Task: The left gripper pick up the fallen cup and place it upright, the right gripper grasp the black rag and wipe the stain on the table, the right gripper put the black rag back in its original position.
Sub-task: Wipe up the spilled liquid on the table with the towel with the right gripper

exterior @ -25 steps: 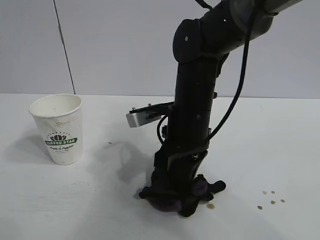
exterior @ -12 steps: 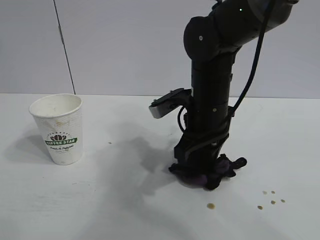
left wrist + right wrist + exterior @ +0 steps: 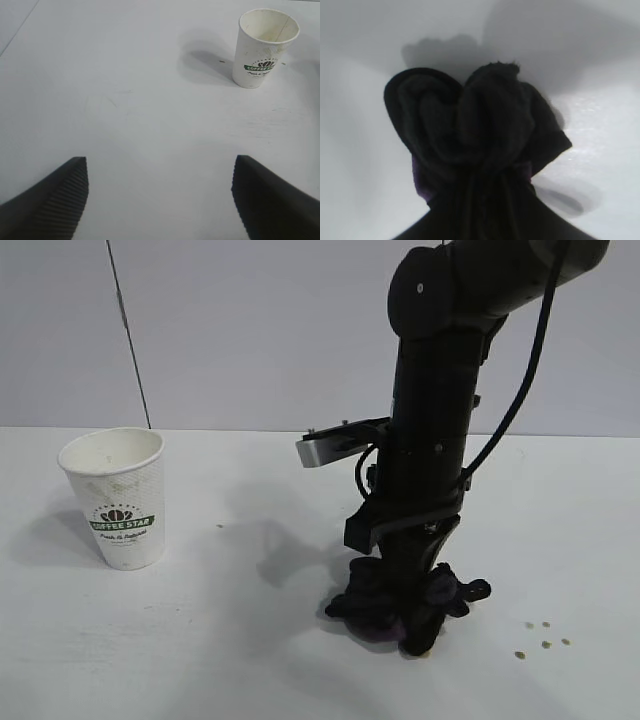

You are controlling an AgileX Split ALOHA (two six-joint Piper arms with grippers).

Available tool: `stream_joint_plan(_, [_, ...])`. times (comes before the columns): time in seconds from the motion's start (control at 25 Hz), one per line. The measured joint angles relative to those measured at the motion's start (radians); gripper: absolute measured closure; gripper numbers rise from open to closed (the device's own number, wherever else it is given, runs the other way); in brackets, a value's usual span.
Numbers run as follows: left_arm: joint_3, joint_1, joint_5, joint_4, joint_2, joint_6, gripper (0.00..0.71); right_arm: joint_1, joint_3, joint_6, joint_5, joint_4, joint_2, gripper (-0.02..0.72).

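You see the cup [image 3: 116, 498] standing upright on the table [image 3: 200, 660], at the left of the exterior view, mouth up, green band facing the camera. From the left wrist view, the same cup [image 3: 263, 47] sits well ahead of the left gripper [image 3: 160, 195], with bare tabletop [image 3: 125, 100] between them. The left gripper's two fingers are spread wide apart and hold nothing; nothing lies between them.

Note the right arm coming down near-vertical at centre-right of the exterior view, with its small grey plate [image 3: 328, 449] jutting out toward the cup side. The arm's column blocks your sight of the tabletop directly behind it.

The right gripper [image 3: 412, 625] points down with its fingers closed on the black rag [image 3: 385, 605], pressing the bundle against the table. Rag folds bulge out on both sides of the fingers, with purple tinges showing low down. In the right wrist view the rag [image 3: 470, 135] fills the middle of the frame as a bunched dark lump gathered at the fingers.

A few small brown droplets [image 3: 545, 638] of the stain lie on the table just to the right of the rag, apart from it. Whether any blotch lies under the rag, you cannot tell.
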Motion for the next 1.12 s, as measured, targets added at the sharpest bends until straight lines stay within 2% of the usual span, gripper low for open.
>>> stream_joint_plan(0.24, [0.0, 0.0, 0.0, 0.0, 0.0, 0.0, 0.14, 0.014, 0.132, -0.055, -0.015, -0.029, -0.056, 0.643])
stream_joint_plan(0.4, [0.0, 0.0, 0.0, 0.0, 0.0, 0.0, 0.14, 0.014, 0.212, -0.03, -0.08, -0.054, -0.088, 0.643])
stream_joint_plan(0.52, [0.0, 0.0, 0.0, 0.0, 0.0, 0.0, 0.14, 0.014, 0.233, 0.046, -0.128, -0.11, -0.117, 0.643])
stream_joint_plan(0.6, [0.0, 0.0, 0.0, 0.0, 0.0, 0.0, 0.14, 0.005, 0.237, 0.131, -0.15, -0.163, -0.135, 0.643])
stream_joint_plan(0.72, [0.0, 0.0, 0.0, 0.0, 0.0, 0.0, 0.14, -0.033, 0.237, 0.277, -0.157, -0.276, -0.145, 0.643])
stream_joint_plan(0.8, [0.0, 0.0, 0.0, 0.0, 0.0, 0.0, 0.14, -0.07, 0.237, 0.327, -0.157, -0.313, -0.145, 0.643])
stream_joint_plan(0.92, [0.0, 0.0, 0.0, 0.0, 0.0, 0.0, 0.14, -0.102, 0.237, 0.333, -0.154, -0.301, -0.145, 0.643])
stream_joint_plan(1.12, [0.0, 0.0, 0.0, 0.0, 0.0, 0.0, 0.14, -0.106, 0.237, 0.213, -0.153, -0.148, -0.145, 0.643])
